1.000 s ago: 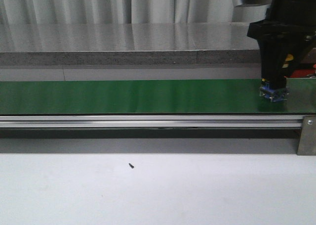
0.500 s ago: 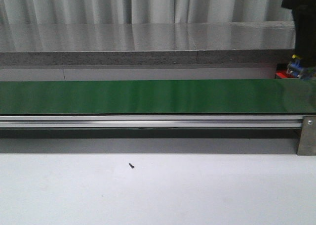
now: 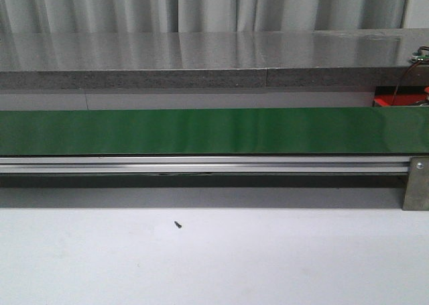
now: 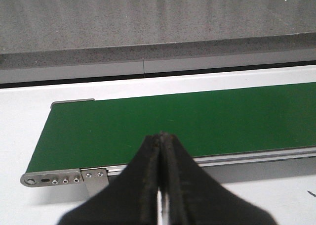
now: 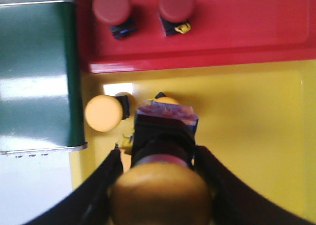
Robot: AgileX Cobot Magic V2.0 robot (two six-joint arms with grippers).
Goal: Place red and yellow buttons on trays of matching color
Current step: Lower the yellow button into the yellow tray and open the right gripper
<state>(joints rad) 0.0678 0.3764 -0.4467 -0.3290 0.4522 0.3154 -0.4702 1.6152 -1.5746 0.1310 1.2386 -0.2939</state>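
In the right wrist view my right gripper (image 5: 158, 153) is shut on a yellow button (image 5: 160, 195), holding it by its dark body above the yellow tray (image 5: 247, 136). Another yellow button (image 5: 102, 113) lies on that tray near the belt end, and a further one (image 5: 165, 99) peeks out behind the held one. Two red buttons (image 5: 112, 6) (image 5: 176, 2) lie on the red tray (image 5: 237, 32). My left gripper (image 4: 161, 136) is shut and empty, hovering over the near edge of the green belt (image 4: 163, 123). Neither gripper shows in the front view.
The green conveyor belt (image 3: 201, 131) runs across the table on an aluminium rail (image 3: 201, 164). A sliver of the red tray (image 3: 383, 101) shows at its right end. A small black screw (image 3: 177, 224) lies on the white table. A grey ledge (image 3: 201, 77) runs behind.
The right arm rose from the belt's right end and moved right, out of the front view. The belt is now bare in that view.
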